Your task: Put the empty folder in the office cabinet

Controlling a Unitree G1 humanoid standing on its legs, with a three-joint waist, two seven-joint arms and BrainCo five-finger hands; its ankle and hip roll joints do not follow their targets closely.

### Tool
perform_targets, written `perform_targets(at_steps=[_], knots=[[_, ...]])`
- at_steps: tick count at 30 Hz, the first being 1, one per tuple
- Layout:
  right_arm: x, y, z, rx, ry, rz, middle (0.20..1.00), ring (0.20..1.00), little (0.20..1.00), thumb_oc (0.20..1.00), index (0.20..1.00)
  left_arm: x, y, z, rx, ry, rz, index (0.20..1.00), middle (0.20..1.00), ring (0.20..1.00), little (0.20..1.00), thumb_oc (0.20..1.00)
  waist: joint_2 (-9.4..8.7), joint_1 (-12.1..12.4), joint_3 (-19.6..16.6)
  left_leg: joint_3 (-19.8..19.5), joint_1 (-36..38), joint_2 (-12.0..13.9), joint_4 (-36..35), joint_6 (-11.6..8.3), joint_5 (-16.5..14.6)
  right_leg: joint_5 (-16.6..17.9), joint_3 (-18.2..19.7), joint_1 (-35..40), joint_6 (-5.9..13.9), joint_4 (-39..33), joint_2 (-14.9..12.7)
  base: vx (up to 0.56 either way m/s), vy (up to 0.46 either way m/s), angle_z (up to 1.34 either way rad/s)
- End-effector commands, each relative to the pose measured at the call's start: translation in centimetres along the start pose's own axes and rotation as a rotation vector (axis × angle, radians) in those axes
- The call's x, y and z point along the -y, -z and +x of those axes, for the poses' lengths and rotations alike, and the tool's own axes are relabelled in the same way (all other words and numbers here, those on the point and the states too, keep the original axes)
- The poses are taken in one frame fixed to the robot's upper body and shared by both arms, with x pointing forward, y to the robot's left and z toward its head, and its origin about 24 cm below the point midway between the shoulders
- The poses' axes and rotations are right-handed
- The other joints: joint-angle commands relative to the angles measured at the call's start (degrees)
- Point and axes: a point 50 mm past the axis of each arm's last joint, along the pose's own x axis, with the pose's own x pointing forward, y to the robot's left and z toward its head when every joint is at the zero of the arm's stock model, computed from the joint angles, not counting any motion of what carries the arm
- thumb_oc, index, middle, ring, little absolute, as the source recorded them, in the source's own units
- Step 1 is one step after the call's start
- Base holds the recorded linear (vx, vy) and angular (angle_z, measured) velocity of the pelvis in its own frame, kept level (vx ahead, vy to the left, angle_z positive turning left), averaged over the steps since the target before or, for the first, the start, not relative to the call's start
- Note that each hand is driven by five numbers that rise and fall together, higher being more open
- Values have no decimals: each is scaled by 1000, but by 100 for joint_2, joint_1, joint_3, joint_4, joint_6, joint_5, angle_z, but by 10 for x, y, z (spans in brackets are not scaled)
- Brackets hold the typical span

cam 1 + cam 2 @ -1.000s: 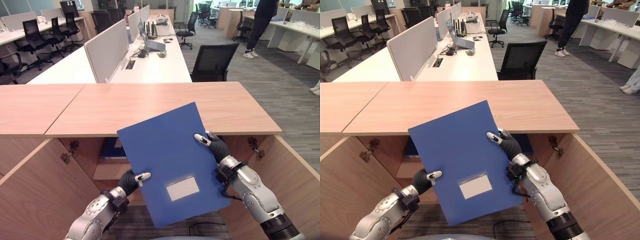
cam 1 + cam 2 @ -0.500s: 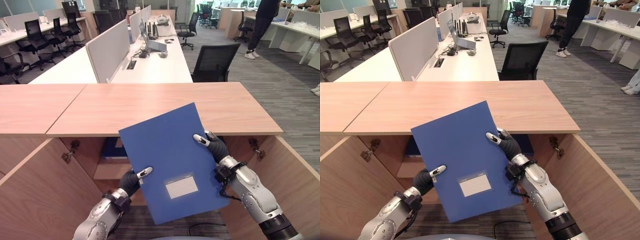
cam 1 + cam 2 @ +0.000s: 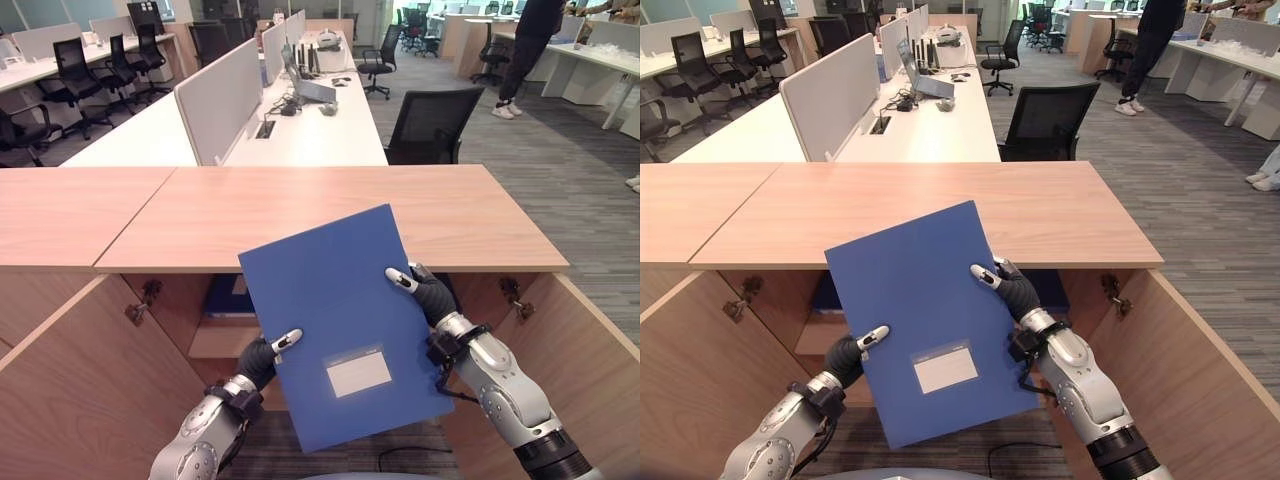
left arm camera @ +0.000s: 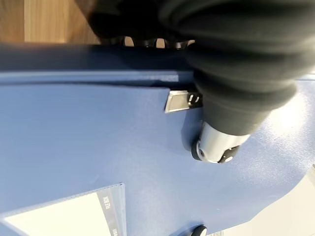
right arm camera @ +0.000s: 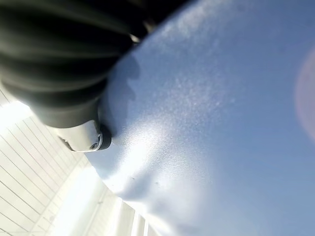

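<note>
Folder held at the open cabinet, not yet shelved

Folder (image 3: 340,325), blue and flat, is held up in front of the robot, tilted, with its white label pocket (image 3: 357,371) facing the camera. It is pinched at its lower left edge by the left hand (image 3: 268,355), whose thumb is pressed onto the cover with the fingers curled behind. Its right edge is clamped in the same way by the right hand (image 3: 425,290), thumb on the front face. In the left wrist view, that thumb (image 4: 216,147) is seen pressed on the blue cover.

Behind and below the folder, the office cabinet (image 3: 330,215) is seen with both doors swung wide, the left door (image 3: 90,370) and the right door (image 3: 590,350). An inner shelf (image 3: 225,340) is visible, with blue items (image 3: 228,297) already stored above it.

The carrying step appears to be in hand; insertion is not yet done. The next move is judged to call for the folder being lowered and turned edge-on, then passed under the counter top toward the shelf.

Compared with a second ago, the folder has hardly been shifted, and the left hand has been kept at about the same height.

Beyond, office desks and chairs are seen.
</note>
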Motion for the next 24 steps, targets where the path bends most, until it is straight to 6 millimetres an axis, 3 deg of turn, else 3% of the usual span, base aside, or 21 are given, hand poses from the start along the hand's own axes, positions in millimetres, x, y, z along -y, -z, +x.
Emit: perform_targets(at_steps=[1, 11, 13, 24], knots=[[-11, -32, 12, 200, -57, 14, 200, 200, 200, 200, 200, -6, -20, 4, 85, -4, 56, 200, 200, 200, 200, 200, -276, 105, -84, -103, 146, -81, 20, 377, -530, 124, -71, -110, -15, 121, 35, 0, 0, 0], [-8, -34, 12, 202, -47, -9, 219, 219, 219, 219, 219, -9, -18, 1, 78, -22, 62, 200, 200, 200, 200, 200, -281, 133, -67, -132, 156, -83, 20, 380, -534, 109, -81, -93, -22, 126, 43, 0, 0, 0], [-7, -34, 12, 201, -42, -10, 1000, 1000, 1000, 1000, 1000, -10, -18, 0, 78, -25, 60, 200, 200, 200, 200, 200, -283, 137, -67, -142, 156, -81, 20, 381, -536, 106, -85, -94, -23, 127, 42, 0, 0, 0], [1, -37, 11, 204, -4, -57, 1000, 1000, 1000, 1000, 1000, -13, -20, -3, 99, -52, 55, 200, 200, 200, 200, 200, -295, 162, -57, -157, 149, -83, 20, 385, -539, 95, -96, -83, -28, 132, 39, 0, 0, 0]])
